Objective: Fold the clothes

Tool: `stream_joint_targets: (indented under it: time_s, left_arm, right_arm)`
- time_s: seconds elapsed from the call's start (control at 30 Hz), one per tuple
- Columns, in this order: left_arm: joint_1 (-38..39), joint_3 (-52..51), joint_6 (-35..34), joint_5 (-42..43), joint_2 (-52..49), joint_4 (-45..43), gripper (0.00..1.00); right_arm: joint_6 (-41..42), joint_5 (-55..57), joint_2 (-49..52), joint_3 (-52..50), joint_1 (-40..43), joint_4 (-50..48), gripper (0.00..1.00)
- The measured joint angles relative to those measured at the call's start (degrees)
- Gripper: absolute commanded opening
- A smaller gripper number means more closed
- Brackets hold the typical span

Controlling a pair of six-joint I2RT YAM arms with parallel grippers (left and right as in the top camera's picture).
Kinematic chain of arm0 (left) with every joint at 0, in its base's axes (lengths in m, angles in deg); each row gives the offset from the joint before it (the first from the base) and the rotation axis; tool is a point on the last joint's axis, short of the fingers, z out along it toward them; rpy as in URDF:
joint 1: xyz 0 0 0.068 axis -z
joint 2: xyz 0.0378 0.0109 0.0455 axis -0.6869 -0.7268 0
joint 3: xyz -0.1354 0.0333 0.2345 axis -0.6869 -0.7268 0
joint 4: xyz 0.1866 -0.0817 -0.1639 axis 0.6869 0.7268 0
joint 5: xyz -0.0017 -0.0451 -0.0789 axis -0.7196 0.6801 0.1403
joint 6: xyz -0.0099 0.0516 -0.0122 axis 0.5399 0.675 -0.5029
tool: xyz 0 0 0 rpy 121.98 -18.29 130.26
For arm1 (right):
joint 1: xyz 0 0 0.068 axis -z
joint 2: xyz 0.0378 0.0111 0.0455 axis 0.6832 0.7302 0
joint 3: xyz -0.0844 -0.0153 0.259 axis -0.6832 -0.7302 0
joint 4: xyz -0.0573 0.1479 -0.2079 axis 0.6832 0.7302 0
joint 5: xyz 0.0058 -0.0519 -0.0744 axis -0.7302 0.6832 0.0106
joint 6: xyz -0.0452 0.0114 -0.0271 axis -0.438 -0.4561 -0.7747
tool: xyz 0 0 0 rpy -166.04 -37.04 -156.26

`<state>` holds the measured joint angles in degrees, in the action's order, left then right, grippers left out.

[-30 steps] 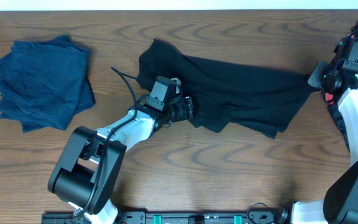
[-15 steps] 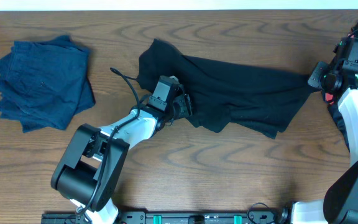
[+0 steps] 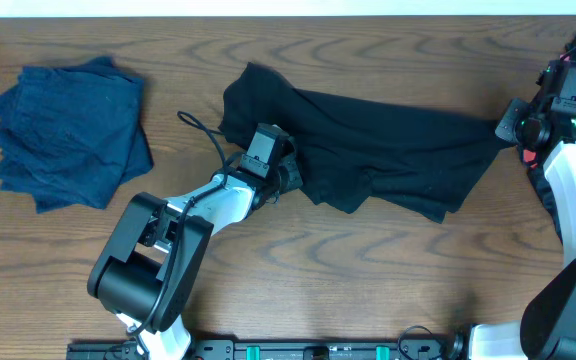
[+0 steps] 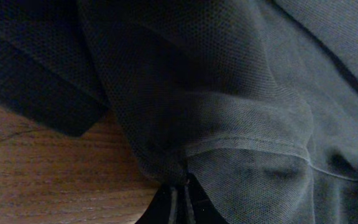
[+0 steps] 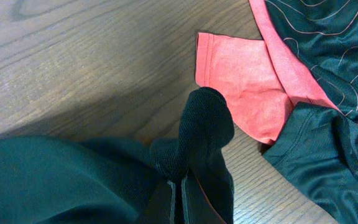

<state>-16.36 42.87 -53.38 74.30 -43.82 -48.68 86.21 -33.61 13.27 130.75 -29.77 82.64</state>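
Note:
A limp black garment (image 3: 388, 140) lies stretched across the middle of the wooden table. My left gripper (image 3: 296, 176) is at its lower left edge. In the left wrist view that gripper (image 4: 180, 190) is shut on a pinch of the black mesh fabric (image 4: 229, 93). My right gripper (image 3: 505, 124) is at the garment's far right corner, and the right wrist view shows it (image 5: 180, 185) shut on a bunched fold of the same black cloth (image 5: 201, 127). A coral-red piece (image 5: 241, 93) lies on the table just beyond that fold.
A stack of folded dark blue clothes (image 3: 68, 130) sits at the back left. Next to the coral-red piece, a dark garment with thin line patterns (image 5: 328, 68) lies at the table's right end. Bare wood (image 3: 368, 280) runs along the front.
My left gripper has closed onto the garment's lower left edge and shifted slightly down. The right arm and the garment's right corner have stayed put.

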Motion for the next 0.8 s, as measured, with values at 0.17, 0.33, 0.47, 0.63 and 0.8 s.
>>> stream_joint_targets:
  time_s: [0.17,0.33,0.47,0.63,0.8]
  left_arm:
    - [0.0,-0.2,2.9,0.0,1.9,3.9,0.06]
    - [-1.5,-1.3,6.9,1.7,11.7,10.8,0.06]
    - [-6.2,-1.3,8.9,4.8,25.1,12.5,0.06]
    - [-12.5,-1.3,10.0,8.4,35.9,15.5,0.06]
    - [-15.7,-1.3,10.4,10.3,38.8,17.5,0.06]
  right_arm:
    - [0.0,0.0,0.0,0.0,0.0,0.0,0.01]
    - [0.0,0.0,0.0,0.0,0.0,0.0,0.01]
    - [0.0,0.0,0.0,0.0,0.0,0.0,0.01]
    - [0.0,-0.2,0.0,0.0,0.0,0.4,0.01]
    - [0.0,-1.1,0.0,0.0,0.0,1.0,0.01]
